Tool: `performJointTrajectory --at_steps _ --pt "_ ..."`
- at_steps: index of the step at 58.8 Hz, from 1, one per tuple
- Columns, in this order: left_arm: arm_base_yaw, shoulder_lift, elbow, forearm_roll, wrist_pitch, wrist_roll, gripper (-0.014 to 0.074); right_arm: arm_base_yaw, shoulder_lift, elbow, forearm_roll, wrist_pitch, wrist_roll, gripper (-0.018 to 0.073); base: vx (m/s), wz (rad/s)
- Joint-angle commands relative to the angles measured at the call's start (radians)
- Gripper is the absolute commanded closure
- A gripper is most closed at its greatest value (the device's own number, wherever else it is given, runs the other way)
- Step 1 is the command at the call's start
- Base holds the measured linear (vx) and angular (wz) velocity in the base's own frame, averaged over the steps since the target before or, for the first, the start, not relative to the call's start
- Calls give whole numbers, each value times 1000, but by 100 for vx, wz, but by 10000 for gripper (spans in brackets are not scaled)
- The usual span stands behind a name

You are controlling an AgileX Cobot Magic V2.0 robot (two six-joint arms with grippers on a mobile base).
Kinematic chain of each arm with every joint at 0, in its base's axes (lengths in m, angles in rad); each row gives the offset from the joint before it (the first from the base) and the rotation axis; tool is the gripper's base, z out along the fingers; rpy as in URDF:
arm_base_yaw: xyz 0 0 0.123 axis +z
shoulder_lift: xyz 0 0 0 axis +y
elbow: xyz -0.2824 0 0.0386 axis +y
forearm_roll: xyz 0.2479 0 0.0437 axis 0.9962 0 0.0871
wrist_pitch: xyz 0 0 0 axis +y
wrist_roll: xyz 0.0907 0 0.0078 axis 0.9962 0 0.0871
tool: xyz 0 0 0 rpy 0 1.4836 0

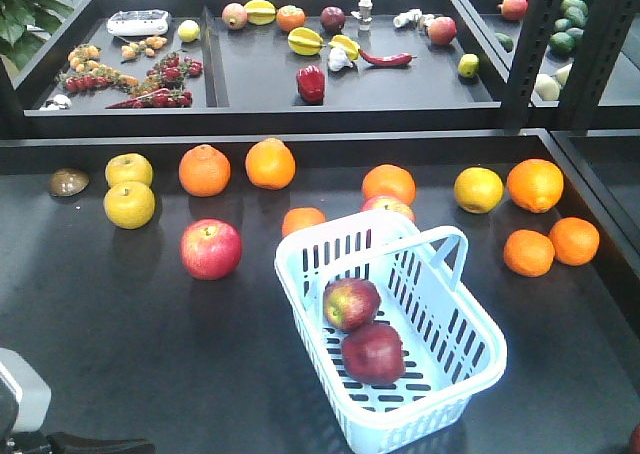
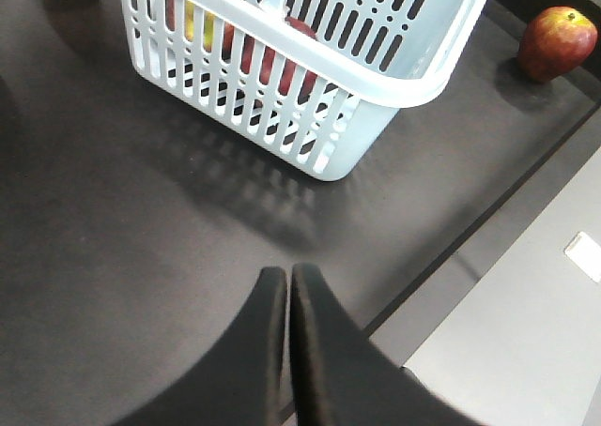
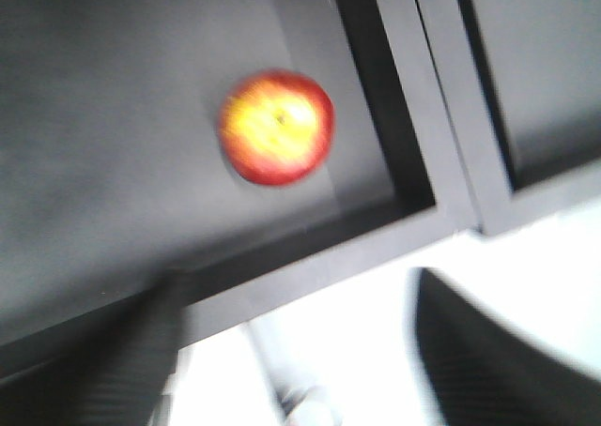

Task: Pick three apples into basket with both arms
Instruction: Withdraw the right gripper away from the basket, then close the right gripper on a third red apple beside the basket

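Observation:
The pale blue basket stands on the dark table, right of centre. Inside it lie two dark red apples, one with yellow streaks and one plain. A third dark red apple with a yellow patch rests on the table near its front right corner; it also shows right of the basket. My left gripper is shut and empty, over bare table in front of the basket. My right gripper is open beyond the table's edge, short of that apple; its view is blurred.
A brighter pink-red apple lies left of the basket and another behind it. Oranges and yellow fruit spread across the back of the table. A raised rim borders the table's front. A shelf of produce stands behind.

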Motion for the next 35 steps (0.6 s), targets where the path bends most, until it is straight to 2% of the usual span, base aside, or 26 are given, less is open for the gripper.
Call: performJointTrajectory --at_steps 1,3,14,35 --pt "-5 -2 -23 -24 -40 -9 602 -84 80 -25 50 -60 -34 -148 0 0" --pt "-5 -2 -23 -24 -40 -9 602 -94 108 -25 55 -60 -55 -171 0 0" --pt "-5 -2 -23 -33 -40 -9 602 -104 255 -25 46 -118 -60 -158 0 0" --pt "-5 -2 -23 -33 -40 -9 602 -104 412 -25 33 -282 -62 -86 0 0"
